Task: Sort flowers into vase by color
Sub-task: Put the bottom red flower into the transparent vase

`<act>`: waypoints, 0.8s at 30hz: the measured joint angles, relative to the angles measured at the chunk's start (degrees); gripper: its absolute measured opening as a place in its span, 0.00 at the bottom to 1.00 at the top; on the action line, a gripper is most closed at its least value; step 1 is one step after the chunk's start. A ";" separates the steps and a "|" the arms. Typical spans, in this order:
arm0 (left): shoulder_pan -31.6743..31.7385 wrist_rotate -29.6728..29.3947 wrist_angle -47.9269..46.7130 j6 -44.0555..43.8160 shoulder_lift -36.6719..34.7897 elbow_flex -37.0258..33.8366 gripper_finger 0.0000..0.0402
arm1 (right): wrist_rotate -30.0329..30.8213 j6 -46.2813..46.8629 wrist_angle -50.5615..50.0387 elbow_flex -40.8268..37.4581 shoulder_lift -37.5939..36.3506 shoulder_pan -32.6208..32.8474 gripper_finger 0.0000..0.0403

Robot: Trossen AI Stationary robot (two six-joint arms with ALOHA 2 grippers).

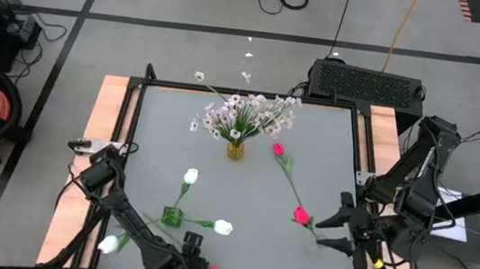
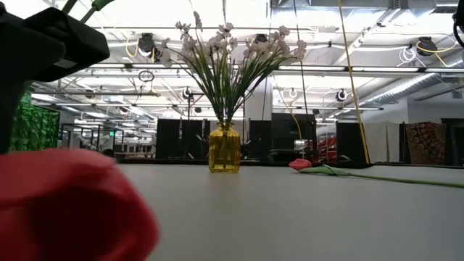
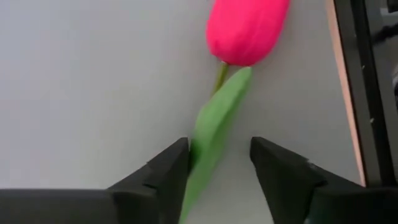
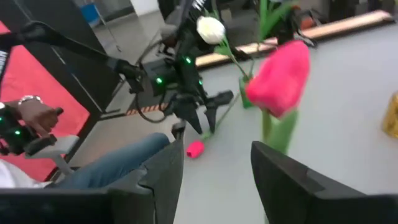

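Note:
A yellow vase at the table's middle holds sprays of pale blossoms. A small green vase holds three white tulips. Near the front edge lies a pink tulip. My left gripper points down over it, open, with its fingers on either side of the green leaf. At the right, my right gripper is raised and part open around a second pink tulip. A third pink tulip lies on the table beside the yellow vase. My right gripper holds the pink tulip by its green stem, which runs down between the fingers close to one of them. The place of contact lies below what the wrist view shows. The flower head stands ahead of the fingers, lifted clear of the table.
One of the white tulips leans out of the green vase toward the front left corner beside my left arm. Wooden strips and a dark frame border the table. A person sits beyond the near edge. A black case stands behind the far right corner.

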 joint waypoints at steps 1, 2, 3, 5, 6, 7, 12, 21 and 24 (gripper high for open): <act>0.15 0.22 0.03 0.05 0.01 0.00 0.43 | 0.09 -1.30 1.09 0.00 0.00 0.00 0.45; 0.28 0.42 0.03 0.28 0.04 0.00 0.40 | 0.09 -2.51 2.10 0.00 0.00 0.00 0.45; 0.41 0.51 0.03 0.53 0.09 0.00 0.37 | 0.09 -3.58 3.07 0.00 0.00 0.00 0.45; 0.81 0.51 0.02 1.50 0.11 -0.02 0.32 | 0.08 -5.46 4.44 0.00 0.00 0.00 0.45; 1.07 0.47 -0.01 1.57 0.13 -0.02 0.29 | 0.09 -6.13 5.03 0.00 0.00 0.00 0.45; 1.33 0.38 -0.07 1.68 0.15 -0.03 0.27 | 0.09 -6.60 5.40 0.00 0.00 0.00 0.45; 2.35 -1.26 -0.16 1.92 0.22 -0.11 0.14 | 0.07 -8.16 7.00 0.00 0.00 0.00 0.45; 3.16 -1.47 -0.91 3.33 0.38 1.33 0.03 | -0.22 -14.20 12.84 -0.02 0.00 0.00 0.45; 3.49 -3.98 -2.03 3.43 0.44 3.22 0.03 | -0.32 -15.82 14.74 -0.02 0.02 0.00 0.45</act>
